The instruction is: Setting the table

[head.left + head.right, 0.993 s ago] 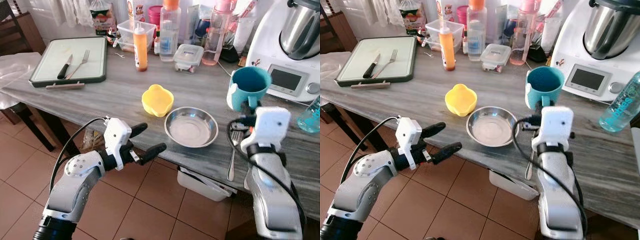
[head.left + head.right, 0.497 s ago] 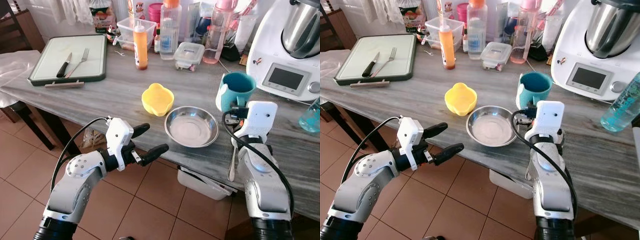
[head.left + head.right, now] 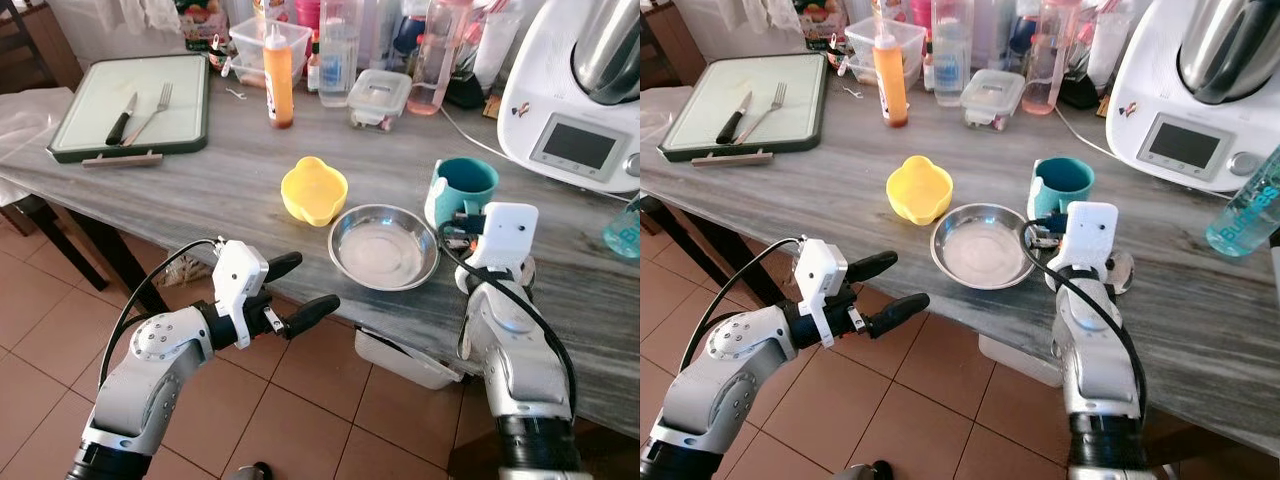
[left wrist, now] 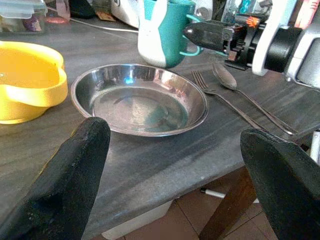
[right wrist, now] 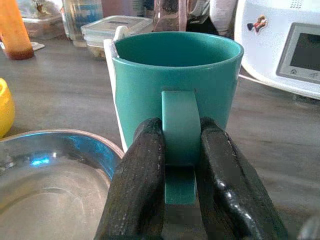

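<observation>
A teal mug (image 3: 462, 188) stands upright at table level, just right of the steel bowl (image 3: 384, 246). My right gripper (image 5: 180, 135) is shut on the mug's handle (image 5: 179, 125), one black finger on each side. A yellow bowl (image 3: 314, 190) sits touching or nearly touching the steel bowl's far left rim. A fork (image 4: 220, 95) and a spoon (image 4: 227, 80) lie on the table right of the steel bowl, under my right arm. My left gripper (image 3: 310, 282) hangs open in front of the table edge, below the bowls, holding nothing.
A green-rimmed cutting board (image 3: 130, 105) with a knife and a fork lies at the far left. An orange sauce bottle (image 3: 278, 75), bottles and lidded boxes line the back. A white kitchen machine (image 3: 580, 110) stands at the back right. A white bin (image 3: 400, 360) sits under the table.
My right gripper has carried the teal mug down and to the left, to beside the steel bowl. The left arm has held its place; the camera shifted a little.
</observation>
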Tool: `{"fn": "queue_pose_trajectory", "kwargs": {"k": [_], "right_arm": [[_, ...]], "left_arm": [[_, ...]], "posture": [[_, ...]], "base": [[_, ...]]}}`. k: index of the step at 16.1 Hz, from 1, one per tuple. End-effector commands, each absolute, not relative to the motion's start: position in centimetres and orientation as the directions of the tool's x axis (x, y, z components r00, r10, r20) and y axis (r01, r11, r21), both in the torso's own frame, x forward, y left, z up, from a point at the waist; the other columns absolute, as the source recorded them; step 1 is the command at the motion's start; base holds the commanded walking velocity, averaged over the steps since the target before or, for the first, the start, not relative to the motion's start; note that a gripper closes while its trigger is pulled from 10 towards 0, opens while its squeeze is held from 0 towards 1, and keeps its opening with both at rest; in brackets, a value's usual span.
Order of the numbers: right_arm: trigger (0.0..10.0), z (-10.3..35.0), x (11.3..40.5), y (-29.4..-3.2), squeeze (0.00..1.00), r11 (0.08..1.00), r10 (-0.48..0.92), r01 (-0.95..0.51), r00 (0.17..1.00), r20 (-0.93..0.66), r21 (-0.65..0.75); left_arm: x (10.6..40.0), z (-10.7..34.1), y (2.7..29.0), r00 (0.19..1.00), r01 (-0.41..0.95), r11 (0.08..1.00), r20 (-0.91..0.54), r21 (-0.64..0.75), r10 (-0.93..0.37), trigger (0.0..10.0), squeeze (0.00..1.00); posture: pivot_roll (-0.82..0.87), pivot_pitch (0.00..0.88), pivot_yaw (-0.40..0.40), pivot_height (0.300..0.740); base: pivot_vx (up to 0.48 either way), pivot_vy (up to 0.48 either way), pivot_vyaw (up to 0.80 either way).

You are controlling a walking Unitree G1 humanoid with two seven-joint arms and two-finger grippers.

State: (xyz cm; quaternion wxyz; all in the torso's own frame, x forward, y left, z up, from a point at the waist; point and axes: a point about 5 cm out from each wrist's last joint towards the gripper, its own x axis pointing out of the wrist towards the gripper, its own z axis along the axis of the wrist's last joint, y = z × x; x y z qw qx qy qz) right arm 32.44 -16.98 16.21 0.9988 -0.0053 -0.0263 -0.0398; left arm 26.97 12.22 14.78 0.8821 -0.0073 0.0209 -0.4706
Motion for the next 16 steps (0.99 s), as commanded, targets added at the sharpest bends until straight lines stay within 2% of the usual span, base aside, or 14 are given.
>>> {"fn": "queue_pose_trajectory", "kwargs": {"k": [1, 5, 16], "right_arm": [[10.0, 16.7, 32.7, -17.3, 0.0, 0.997, -0.081, 0.081, 0.994, 0.076, -0.009], [10.0, 17.3, 34.2, -17.1, 0.0, 0.998, -0.054, 0.058, 0.993, 0.106, -0.03], [10.0, 16.3, 35.2, -16.6, 0.0, 0.999, -0.036, 0.038, 0.995, 0.089, -0.019]], "left_arm": [[26.7, 15.0, 12.3, 0.552, 0.833, 0.553, -0.034, -0.024, -0.833, 10.0, 0.0], [26.1, 15.0, 12.5, 0.556, 0.83, 0.557, -0.047, -0.03, -0.83, 10.0, 0.0], [25.7, 15.1, 12.9, 0.559, 0.827, 0.561, -0.064, -0.031, -0.827, 10.0, 0.0]], "posture": [[0.1, 0.174, -0.018, 0.74], [0.12, 0.189, -0.02, 0.74], [0.14, 0.196, -0.015, 0.74]], "base": [[0.0, 0.0, 0.0], [0.0, 0.0, 0.0], [0.0, 0.0, 0.0]]}}
